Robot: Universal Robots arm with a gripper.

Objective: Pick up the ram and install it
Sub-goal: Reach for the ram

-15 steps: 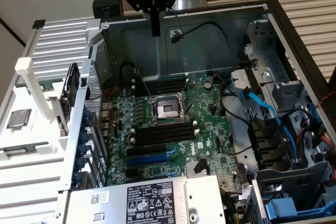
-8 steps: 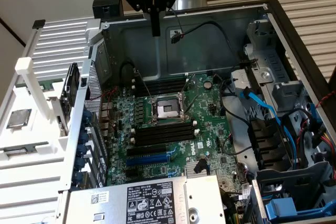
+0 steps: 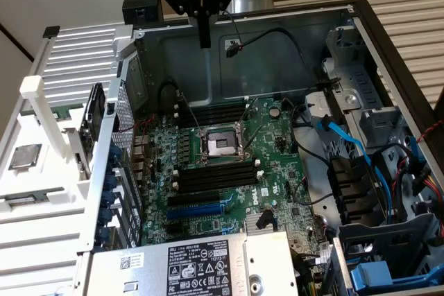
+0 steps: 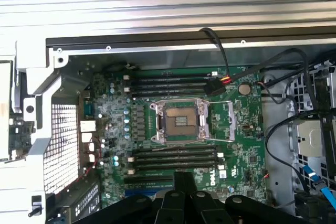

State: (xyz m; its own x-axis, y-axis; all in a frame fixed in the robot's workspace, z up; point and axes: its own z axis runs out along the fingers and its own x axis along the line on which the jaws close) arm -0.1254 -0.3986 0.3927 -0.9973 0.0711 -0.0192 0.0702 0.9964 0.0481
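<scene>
Gripper (image 3: 204,41) hangs high over the far wall of the open computer case (image 3: 388,53). Its two fingers are clenched flat together with nothing between them. It is well apart from anything it could take hold of.

Ram (image 3: 94,121): not yet picked up. A long dark board with pale label patches stands on its long edge in the white holder (image 3: 41,129), just outside the case wall on the exterior view's left. This is an expansion card; I read the green strips set in the white holder as the ram, though from this angle I can't be sure.

Silver processor chip (image 3: 24,157) lies flat in its own recess of the same holder, nearer the exterior view's left edge. It is not the part wanted here.

Case lies on its side with the panel off, so the motherboard (image 3: 277,136) faces up and can be reached from overhead.

Memory slots (image 3: 215,175) run in two banks, one on either side of the processor socket (image 3: 218,145). In the wrist view every slot looks bare, so nothing has been installed.
</scene>
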